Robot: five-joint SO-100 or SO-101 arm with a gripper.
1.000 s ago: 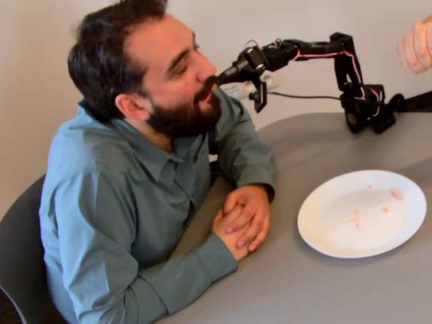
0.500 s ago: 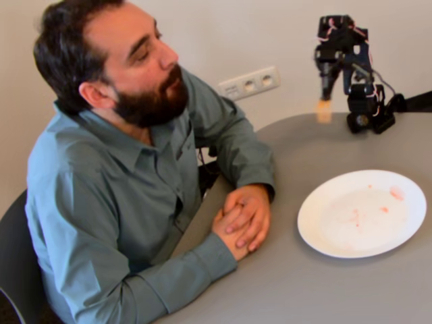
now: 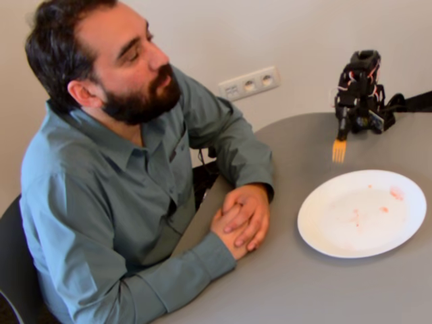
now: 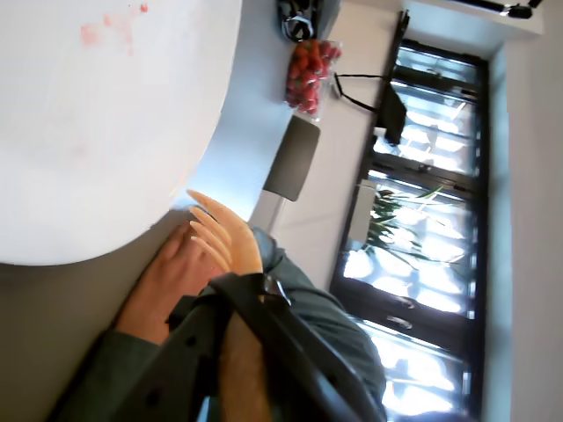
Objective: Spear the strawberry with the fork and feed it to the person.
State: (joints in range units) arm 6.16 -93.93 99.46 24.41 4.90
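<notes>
From my remote station, fixed view, left to right.

Item: the person [image 3: 115, 155], seated at the left, near edge of the table [image 3: 304, 283]. Short dark hair, full dark beard, grey-green button-up shirt of matte woven cloth with a collar. His clasped hands [image 3: 241, 219] rest on the table just left of the plate. In the wrist view the same hands [image 4: 189, 264] and a shirt sleeve show beside the plate rim.

Item: the table, rounded edge, smooth grey matte top.

Item: white wall socket strip [image 3: 249, 83], on the far wall behind the person's shoulder.

Item: the fork [image 3: 339, 150], far side of the table, just beyond the plate. Small yellow-orange plastic-looking head with short tines pointing down, on a stem of the same colour. I see nothing on the tines.

Item: the plate [image 3: 317, 223], right and near. Round, white, glossy, shallow rim. Contents: faint pink smears only. I can find no strawberry on it in either view; its rim [image 4: 132, 237] fills the upper left of the wrist view.

Item: the tool [image 3: 343, 128], far right, black with red and white wiring above. The stem runs up into it, and it is clenched on the fork.

Item: clear punnet of red strawberries [image 4: 308, 75], wrist view only, well beyond the plate.
</notes>
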